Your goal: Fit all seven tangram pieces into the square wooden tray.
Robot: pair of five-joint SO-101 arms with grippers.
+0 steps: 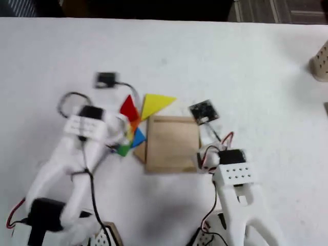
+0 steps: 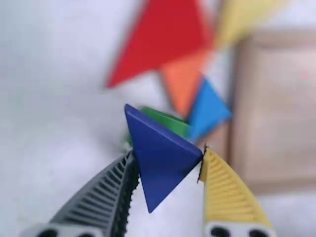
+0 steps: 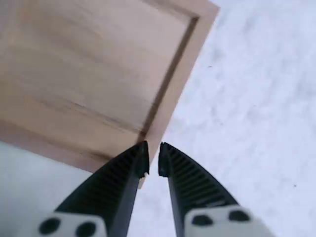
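The square wooden tray [image 1: 171, 143] lies at mid-table with nothing inside it. Off its left side sit a yellow triangle [image 1: 156, 104], a red triangle [image 1: 129, 108], an orange piece [image 1: 135, 124], a light blue piece [image 1: 138, 137] and a green piece [image 1: 123, 149]. My left gripper [image 2: 165, 158] is shut on a dark blue triangle [image 2: 160, 153], held above the green piece [image 2: 163, 121] beside the tray [image 2: 276, 113]. My right gripper [image 3: 153, 158] is shut with nothing in it, its tips over one corner of the tray's rim [image 3: 180, 84].
Two small black modules [image 1: 106, 79] [image 1: 203, 111] with cables are the cameras on my arms, held over the table. A pale pegged block [image 1: 320, 61] stands at the far right edge. White tabletop stretches to the right of the tray.
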